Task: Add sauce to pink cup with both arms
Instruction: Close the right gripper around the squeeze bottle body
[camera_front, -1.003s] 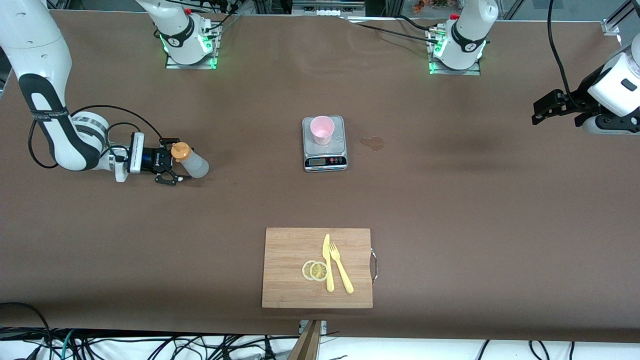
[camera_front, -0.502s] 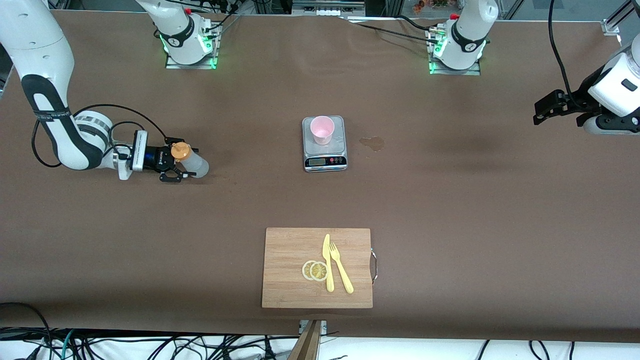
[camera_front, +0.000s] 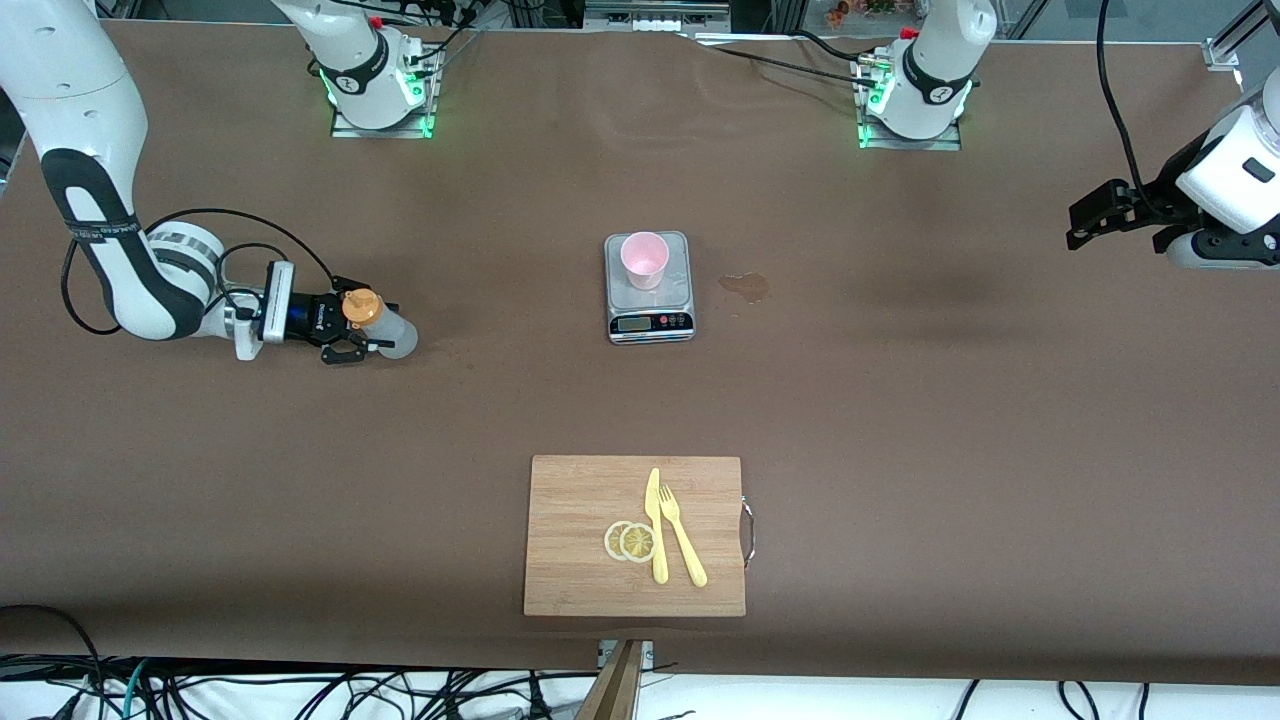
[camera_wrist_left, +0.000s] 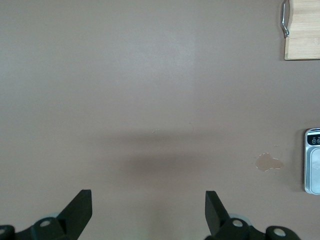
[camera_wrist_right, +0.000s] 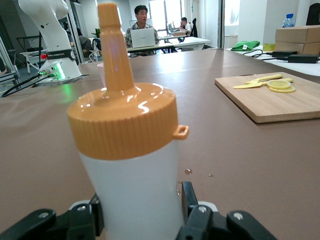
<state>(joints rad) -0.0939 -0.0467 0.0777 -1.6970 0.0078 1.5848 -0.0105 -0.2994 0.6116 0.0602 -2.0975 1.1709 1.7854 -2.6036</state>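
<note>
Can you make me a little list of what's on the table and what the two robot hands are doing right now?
sauce bottle: upright on the table toward the right arm's end, orange cap on
right gripper: low at the table, one finger each side of the sauce bottle, closing on it
left gripper: open, empty, waiting above the left arm's end of the table
pink cup: upright on the grey scale
cutting board: nearest the front camera, holding lemon slices, yellow knife and yellow fork
stain: on the table beside the scale
</note>
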